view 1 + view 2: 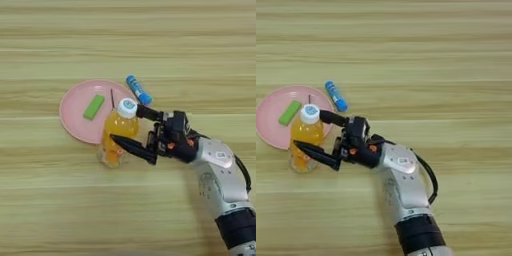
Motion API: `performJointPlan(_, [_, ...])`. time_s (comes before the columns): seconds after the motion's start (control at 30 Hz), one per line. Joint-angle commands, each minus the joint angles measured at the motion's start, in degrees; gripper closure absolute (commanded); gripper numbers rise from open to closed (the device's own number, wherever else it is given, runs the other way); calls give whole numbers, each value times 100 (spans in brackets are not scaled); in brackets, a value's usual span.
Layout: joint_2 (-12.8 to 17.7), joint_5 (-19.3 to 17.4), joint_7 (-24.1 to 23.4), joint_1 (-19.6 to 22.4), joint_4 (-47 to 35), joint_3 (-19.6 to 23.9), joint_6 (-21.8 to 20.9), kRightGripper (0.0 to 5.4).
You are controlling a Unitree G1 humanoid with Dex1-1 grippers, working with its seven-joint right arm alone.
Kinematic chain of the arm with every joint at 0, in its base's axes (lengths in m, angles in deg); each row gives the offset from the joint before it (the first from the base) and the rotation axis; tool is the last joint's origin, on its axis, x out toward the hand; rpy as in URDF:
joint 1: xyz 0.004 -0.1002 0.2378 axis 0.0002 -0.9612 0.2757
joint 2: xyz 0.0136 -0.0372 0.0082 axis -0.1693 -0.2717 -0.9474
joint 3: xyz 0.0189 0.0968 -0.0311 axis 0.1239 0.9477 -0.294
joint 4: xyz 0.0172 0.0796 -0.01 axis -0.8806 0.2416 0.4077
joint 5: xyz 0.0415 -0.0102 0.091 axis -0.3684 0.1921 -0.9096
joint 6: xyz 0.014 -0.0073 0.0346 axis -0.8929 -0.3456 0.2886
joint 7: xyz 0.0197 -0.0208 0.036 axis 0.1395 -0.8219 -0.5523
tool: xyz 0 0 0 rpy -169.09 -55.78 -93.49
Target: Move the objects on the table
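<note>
1. The pink plate [75, 112] sits left of centre on the wooden table [128, 45], and it holds the green block [94, 107], lying flat on a slant.
2. A thin dark shaft [112, 98] rests on the plate just right of the block; what it is cannot be told.
3. The orange-drink bottle [119, 132] is held up, tilted, over the plate's near right rim, white cap on, orange liquid filling it.
4. The right gripper [131, 130] reaches in from the right, black fingers [134, 146] spread either side of the bottle, holding it.
5. A blue tube [138, 90] lies on the table, just beyond the plate's far right rim.
</note>
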Motion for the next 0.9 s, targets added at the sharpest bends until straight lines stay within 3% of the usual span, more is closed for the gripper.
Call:
performJointPlan(0.03, [-144,-23,-632,692,-5,364,-167,195])
performJointPlan(0.33, [-317,-94,-1347,1140,304,895,-307,196])
performJointPlan(0.57, [-413,111,-2123,1550,756,1345,-694,196])
performJointPlan(0.73, [-322,911,-2964,1866,1440,1531,-1517,197])
performJointPlan(0.9, [-248,1470,-3422,1991,1902,1470,-2045,197])
